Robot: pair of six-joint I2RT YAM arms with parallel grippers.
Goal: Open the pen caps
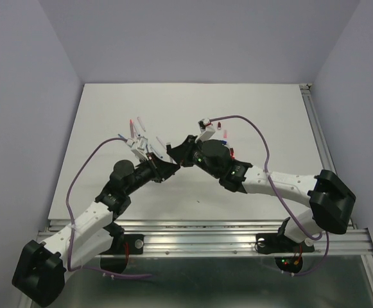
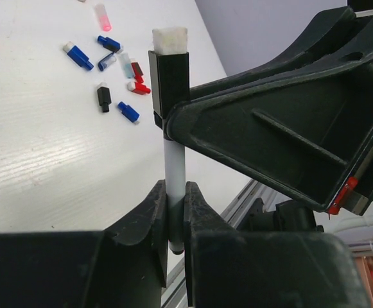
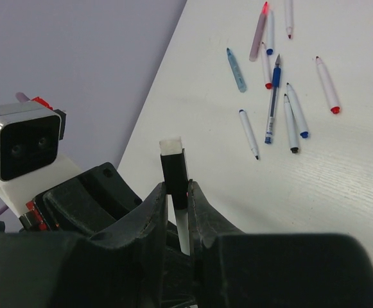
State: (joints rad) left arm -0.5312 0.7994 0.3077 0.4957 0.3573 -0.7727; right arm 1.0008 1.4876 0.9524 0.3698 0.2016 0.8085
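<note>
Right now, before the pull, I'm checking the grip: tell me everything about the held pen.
The pen is slim, plastic-looking: white barrel, boxy black cap with a white end plug, cap still on. In mid-air, the left gripper pinches the barrel; the right gripper clamps the cap's lower end.

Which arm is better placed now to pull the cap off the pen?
Right. The right gripper is closed on the black cap, so it can pull it off; the left gripper clamps the white barrel below and should just hold.

Bright even light, soft shadows, mild glare
</note>
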